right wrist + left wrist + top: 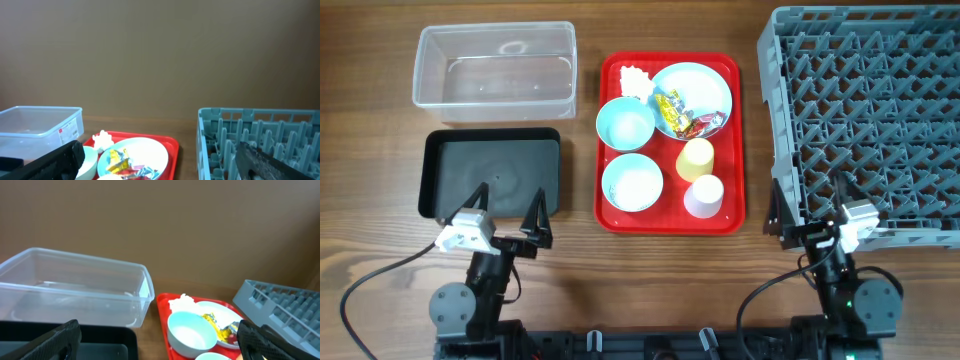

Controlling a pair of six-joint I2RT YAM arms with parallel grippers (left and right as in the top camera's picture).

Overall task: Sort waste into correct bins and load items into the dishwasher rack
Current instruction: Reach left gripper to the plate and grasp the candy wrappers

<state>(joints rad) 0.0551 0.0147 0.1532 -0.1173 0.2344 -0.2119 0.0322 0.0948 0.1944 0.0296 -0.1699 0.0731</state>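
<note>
A red tray (723, 215) holds a light blue plate (702, 82) with yellow and red candy wrappers (677, 113), a crumpled white tissue (635, 80), two pale blue bowls (625, 122) (632, 182), a yellow cup (696, 157) and a pale pink cup (703, 196). The lower bowl looks white inside. The clear tub (495, 65) and black tray (491, 172) are at left, the grey rack (875, 120) at right. My left gripper (510, 215) is open and empty at the black tray's near edge. My right gripper (807, 208) is open and empty at the rack's near left corner.
The left wrist view shows the tub (75, 287), a bowl (190, 332), the plate with wrappers (220, 325) and the rack (280, 310). The right wrist view shows the plate (140, 155), tissue (101, 140) and rack (250, 135). Cables trail along the table's near edge.
</note>
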